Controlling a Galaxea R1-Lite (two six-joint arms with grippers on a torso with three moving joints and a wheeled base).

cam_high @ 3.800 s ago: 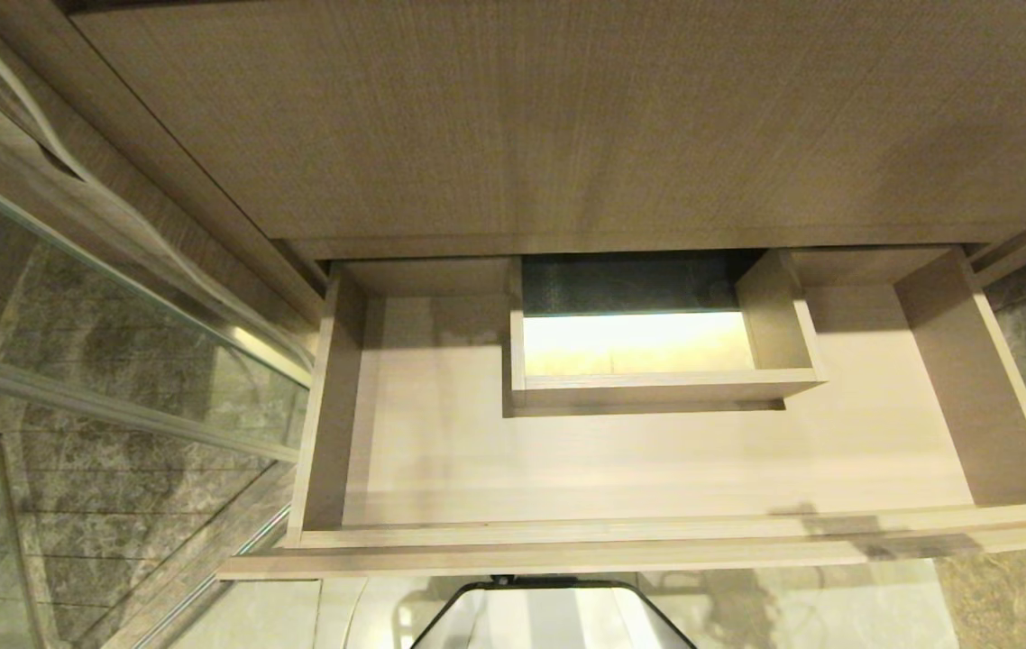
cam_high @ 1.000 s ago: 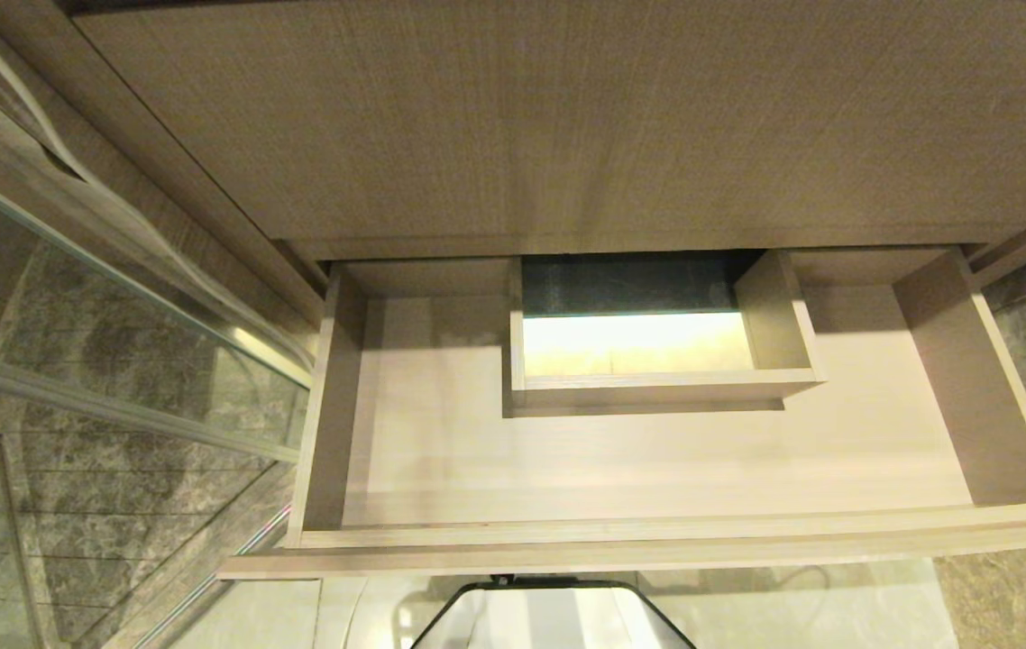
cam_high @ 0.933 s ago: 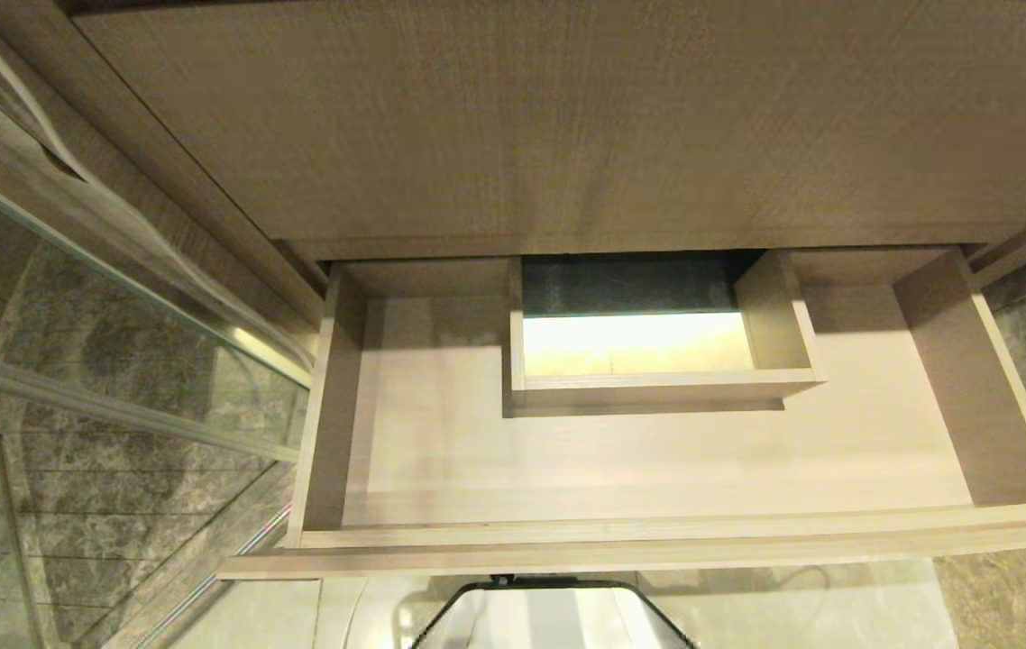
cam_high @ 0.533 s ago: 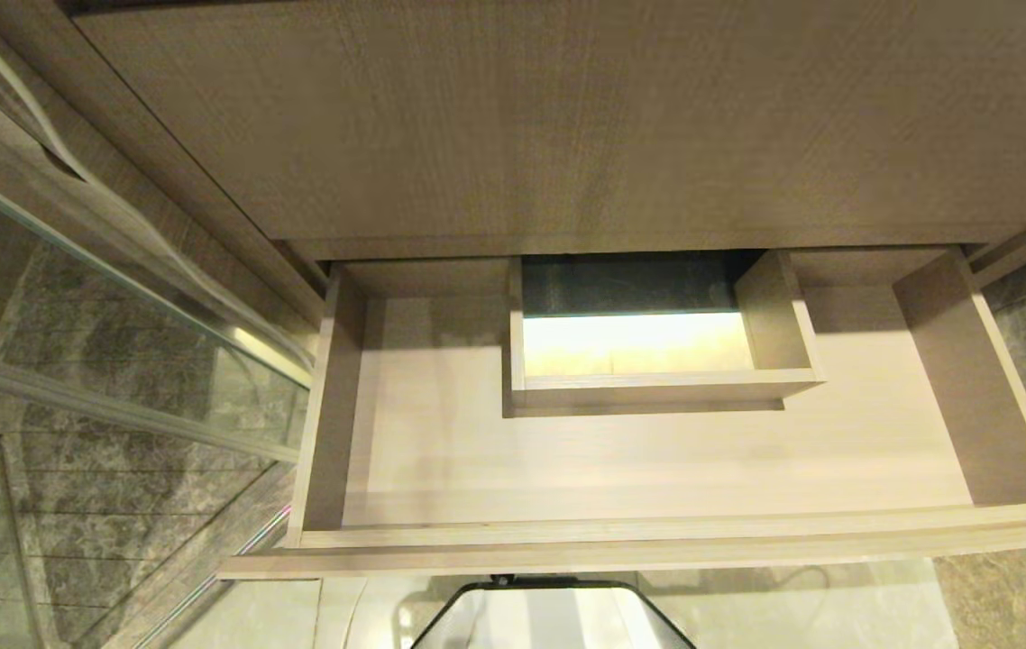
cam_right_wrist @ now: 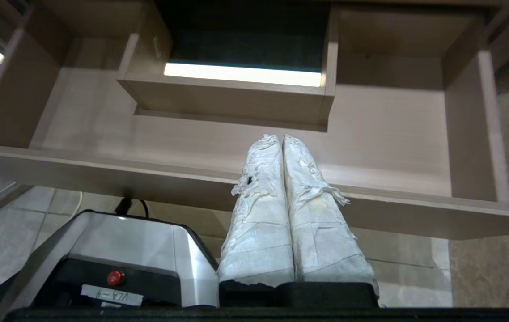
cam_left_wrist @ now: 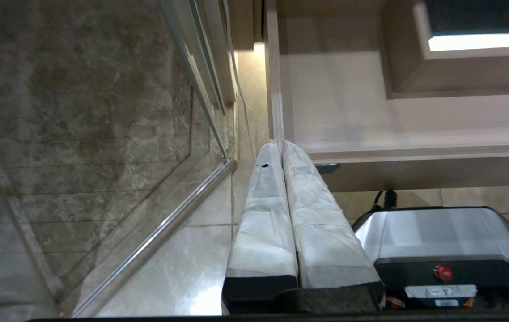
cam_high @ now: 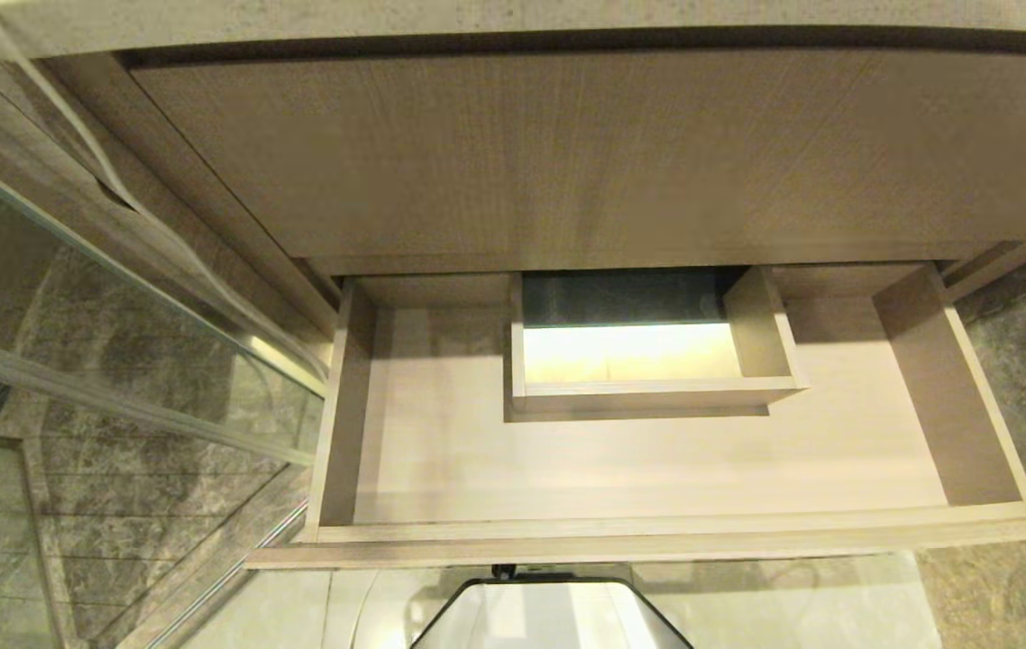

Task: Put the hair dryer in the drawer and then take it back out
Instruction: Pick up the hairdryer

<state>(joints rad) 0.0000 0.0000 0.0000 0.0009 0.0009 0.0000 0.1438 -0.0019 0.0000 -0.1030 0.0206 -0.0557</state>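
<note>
The drawer [cam_high: 639, 532] stands pulled out below me, a wide shallow light wood box with a U-shaped floor around a boxed cutout [cam_high: 648, 392]. Nothing lies inside it. The hair dryer is out of view. Neither arm shows in the head view. My left gripper [cam_left_wrist: 279, 144] is shut and empty, its white-wrapped fingers pointing at the drawer's left front corner [cam_left_wrist: 277, 134]. My right gripper [cam_right_wrist: 281, 137] is also shut and empty, low in front of the drawer's front panel [cam_right_wrist: 415, 212].
A taller wood-grain cabinet front [cam_high: 603, 153] rises behind the drawer. A glass shower partition with a metal rail [cam_high: 116, 415] stands to the left over marble tile. My own grey base [cam_high: 549, 617] sits just under the drawer front. Marble floor [cam_high: 1018, 361] lies to the right.
The whole head view has shifted: the drawer looks a little smaller and the countertop edge now shows at the top, so the camera has risen. The drawer itself has not moved.
</note>
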